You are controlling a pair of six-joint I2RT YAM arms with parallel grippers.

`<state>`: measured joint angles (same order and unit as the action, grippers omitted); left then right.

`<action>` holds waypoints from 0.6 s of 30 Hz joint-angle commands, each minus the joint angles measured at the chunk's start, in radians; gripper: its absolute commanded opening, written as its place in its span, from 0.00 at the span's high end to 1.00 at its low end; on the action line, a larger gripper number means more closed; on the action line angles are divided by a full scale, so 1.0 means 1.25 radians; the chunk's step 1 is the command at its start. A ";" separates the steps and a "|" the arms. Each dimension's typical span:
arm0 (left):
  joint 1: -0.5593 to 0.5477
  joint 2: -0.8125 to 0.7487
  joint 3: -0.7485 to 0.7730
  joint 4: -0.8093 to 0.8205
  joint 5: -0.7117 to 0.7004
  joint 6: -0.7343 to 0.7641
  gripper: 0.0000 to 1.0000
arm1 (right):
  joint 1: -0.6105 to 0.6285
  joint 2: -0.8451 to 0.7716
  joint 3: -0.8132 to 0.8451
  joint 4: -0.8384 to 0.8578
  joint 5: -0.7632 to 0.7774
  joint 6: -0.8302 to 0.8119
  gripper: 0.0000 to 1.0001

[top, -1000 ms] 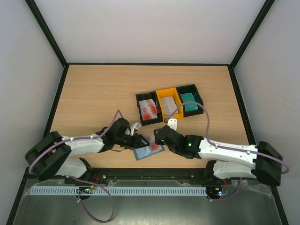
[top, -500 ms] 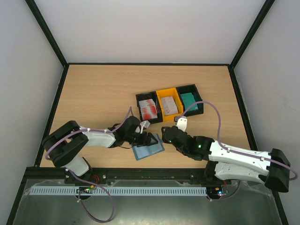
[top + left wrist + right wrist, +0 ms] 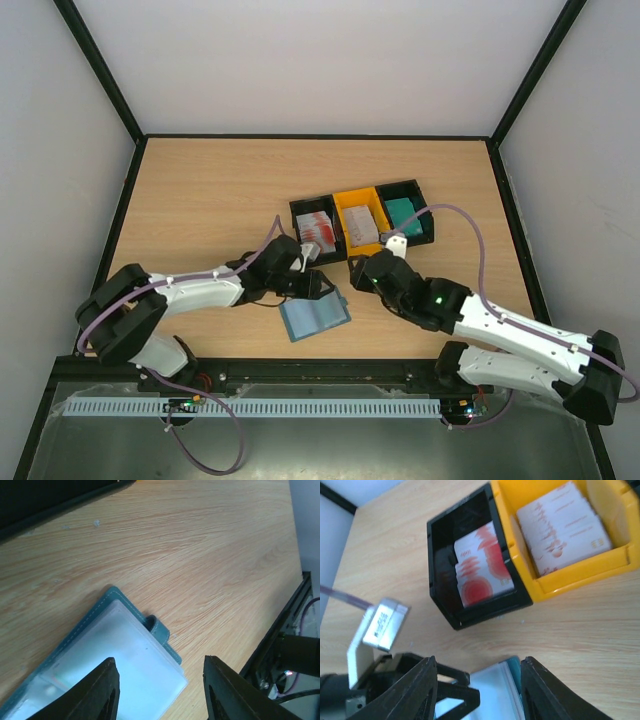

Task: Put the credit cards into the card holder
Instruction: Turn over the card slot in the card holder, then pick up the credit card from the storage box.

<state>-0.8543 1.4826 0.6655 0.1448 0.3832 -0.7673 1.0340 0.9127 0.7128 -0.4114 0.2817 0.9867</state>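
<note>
Three small plastic bins are sitting in a row just right of centre on the light wooden table [image 3: 200, 190]. A black bin [image 3: 296, 232] is holding red-and-white credit cards [image 3: 318, 231], a yellow bin [image 3: 357, 199] whitish-grey cards [image 3: 362, 228], and a second black bin [image 3: 427, 212] green-teal cards [image 3: 405, 217]. The flat blue-teal folding card holder [image 3: 314, 317] is lying open in front of the first black bin, close to the table's near edge, its clear sleeve up and its clasp tab [image 3: 158, 627] pointing toward the right-hand side. A band of bare wood is separating holder and bins. Broad open wood is running left and toward the far edge, with a narrower strip right of the bins. The left gripper [image 3: 159, 661] is hanging over the holder's far end, fingers spread wide with nothing gripped; whether they are touching it, I cannot tell. The right gripper [image 3: 477, 662] is poised between the holder and the bins, fingers also spread wide and empty, facing the first black bin and the yellow one. Against a second ago: a red-and-white card was lying on the holder under the right gripper, and the sleeve is now showing pale blue. The right gripper has pulled back from the holder toward the bins, and the left arm has stretched further right. The holder is keeping its spot.
</note>
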 commanded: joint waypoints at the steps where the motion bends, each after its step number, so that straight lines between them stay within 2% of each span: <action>1: 0.001 -0.028 0.030 -0.099 -0.037 0.059 0.54 | -0.005 0.044 0.008 0.017 -0.118 -0.043 0.54; 6: 0.003 -0.063 0.113 -0.215 -0.099 0.146 0.53 | -0.006 0.057 -0.034 0.038 -0.154 -0.036 0.53; 8: 0.003 -0.078 0.166 -0.283 -0.145 0.212 0.45 | -0.010 0.054 -0.054 0.050 -0.160 -0.030 0.52; 11: 0.019 -0.105 0.273 -0.408 -0.266 0.305 0.21 | -0.021 0.059 -0.077 0.049 -0.166 -0.018 0.52; 14: 0.057 -0.136 0.355 -0.462 -0.313 0.369 0.02 | -0.024 0.048 -0.117 0.096 -0.195 -0.008 0.52; 18: 0.093 -0.157 0.409 -0.458 -0.371 0.420 0.00 | -0.030 0.051 -0.130 0.117 -0.192 -0.007 0.51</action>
<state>-0.7753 1.3170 1.1202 -0.3344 0.0502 -0.3676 1.0073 0.9852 0.5663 -0.3210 0.0475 0.9691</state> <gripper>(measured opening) 0.994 0.487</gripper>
